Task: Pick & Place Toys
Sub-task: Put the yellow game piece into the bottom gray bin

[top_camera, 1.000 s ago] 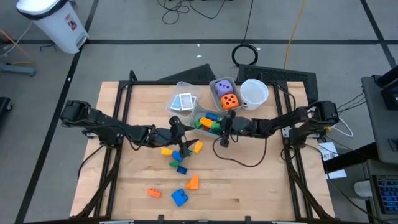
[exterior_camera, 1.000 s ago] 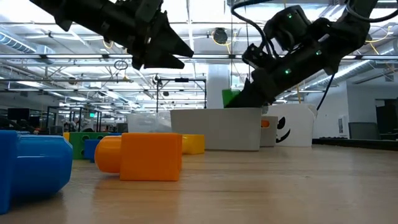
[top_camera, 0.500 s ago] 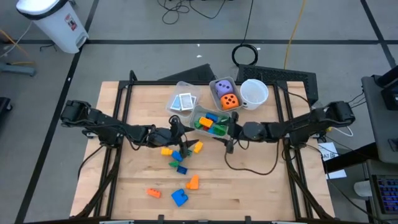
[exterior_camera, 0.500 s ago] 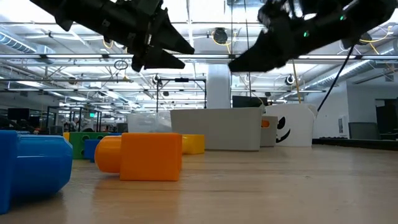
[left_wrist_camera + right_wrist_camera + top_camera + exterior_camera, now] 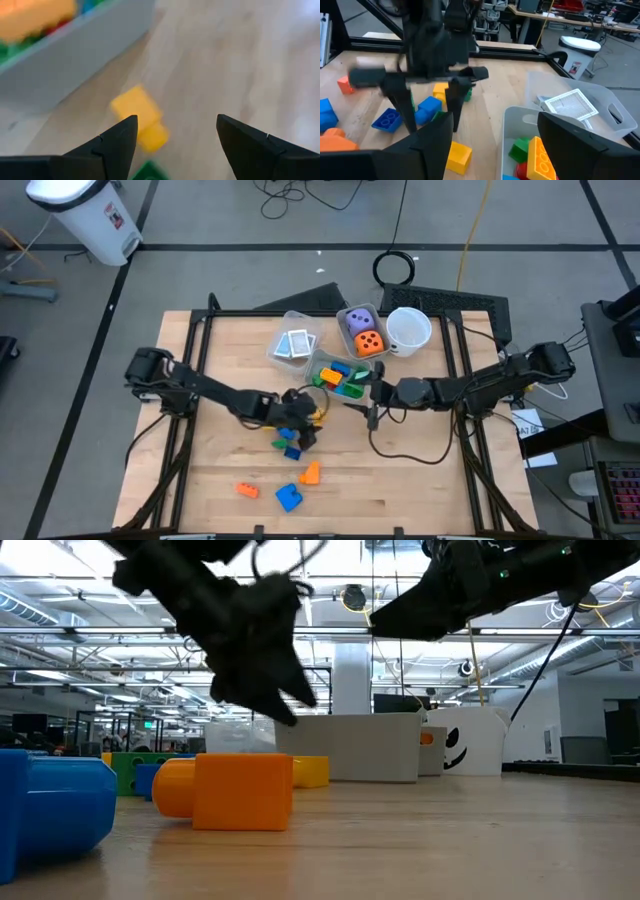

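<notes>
My left jaws (image 5: 303,420) sit at centre frame in the high view, low over the loose cluster of blocks, spread wide and holding nothing. The left wrist view shows a yellow block (image 5: 140,123) lying on the counter (image 5: 420,470) in the gap between the two fingers (image 5: 116,145), no contact visible. A green block (image 5: 148,173) peeks in just beside it at the frame's bottom edge. In the high view the same yellow block (image 5: 319,416) is just right of the jaws, with blue blocks (image 5: 291,451) under and below them.

My right jaws (image 5: 372,391) are right of centre, just beside the right edge of the block bin (image 5: 325,360), also spread open and empty. The right wrist view looks past them at the bin's green, yellow and red blocks (image 5: 532,152) and at the left arm across from it.

Other toys: block bin centre, holding mixed blocks (image 5: 340,376). Card bin (image 5: 282,332) up-left of it, with white patterned cards (image 5: 295,345). Dice bin (image 5: 345,313) up-right, with the purple die (image 5: 359,321) above the orange die (image 5: 370,342). White cup (image 5: 408,329) is right of the dice bin.

Lower centre of the counter: orange block (image 5: 310,472), small orange block (image 5: 246,490), large blue block (image 5: 289,498). In the low view an orange block (image 5: 235,791) and a blue block (image 5: 55,805) sit close at left.
</notes>
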Robot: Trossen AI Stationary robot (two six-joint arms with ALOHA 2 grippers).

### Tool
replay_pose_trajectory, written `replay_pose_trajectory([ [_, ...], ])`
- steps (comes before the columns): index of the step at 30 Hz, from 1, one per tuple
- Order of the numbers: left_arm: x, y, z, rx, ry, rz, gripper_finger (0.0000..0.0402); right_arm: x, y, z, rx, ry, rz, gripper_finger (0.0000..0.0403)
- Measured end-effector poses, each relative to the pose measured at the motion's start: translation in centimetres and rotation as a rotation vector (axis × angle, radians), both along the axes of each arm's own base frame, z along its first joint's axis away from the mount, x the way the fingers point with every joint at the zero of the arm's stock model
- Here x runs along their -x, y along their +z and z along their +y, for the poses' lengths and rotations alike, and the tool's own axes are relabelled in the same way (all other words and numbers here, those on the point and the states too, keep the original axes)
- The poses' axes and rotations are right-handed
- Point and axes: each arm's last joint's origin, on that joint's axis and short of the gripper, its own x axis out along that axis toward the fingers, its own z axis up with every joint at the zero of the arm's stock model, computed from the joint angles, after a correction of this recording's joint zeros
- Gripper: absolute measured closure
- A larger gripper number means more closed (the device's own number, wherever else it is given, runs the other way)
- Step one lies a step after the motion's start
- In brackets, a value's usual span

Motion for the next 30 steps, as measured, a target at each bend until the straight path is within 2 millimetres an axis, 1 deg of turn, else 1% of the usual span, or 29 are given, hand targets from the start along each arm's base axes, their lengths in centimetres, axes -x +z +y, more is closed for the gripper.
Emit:
replay_pose_trajectory([
  [6,-3.0,-1.2,0.6,-0.054,0.051,0.146,0.0128,0.0,0.0,0.0,0.0,0.0,0.0,0.0138],
  [10,-4.1,-2.0,1.3,-0.065,0.076,0.189,0.0128,0.0,-0.1,0.0,0.001,0.0,0.011,0.0138],
  [15,-4.1,-2.3,1.9,-0.048,0.098,0.202,0.0128,0.0,-0.2,0.0,0.003,0.001,0.024,0.0138],
  [18,-4.1,-2.2,1.9,-0.032,0.085,0.206,0.0128,0.0,-0.2,0.0,0.002,0.0,0.024,0.0138],
  [20,-4.1,-2.2,1.7,-0.04,0.034,0.214,0.0128,0.0,-0.2,0.0,0.002,0.0,0.025,0.0138],
  [23,-3.9,-1.9,1.2,-0.066,-0.088,0.226,0.0128,0.0,-0.2,0.0,0.002,0.001,0.024,0.0138],
  [26,-3.5,-1.1,0.3,-0.09,-0.144,0.221,0.0128,0.0,-0.2,0.0,0.002,0.003,0.024,0.0138],
  [30,-2.5,0.9,-0.6,-0.146,-0.116,0.191,0.0128,0.0,-0.2,0.0,0.001,0.003,0.024,0.0138],
])
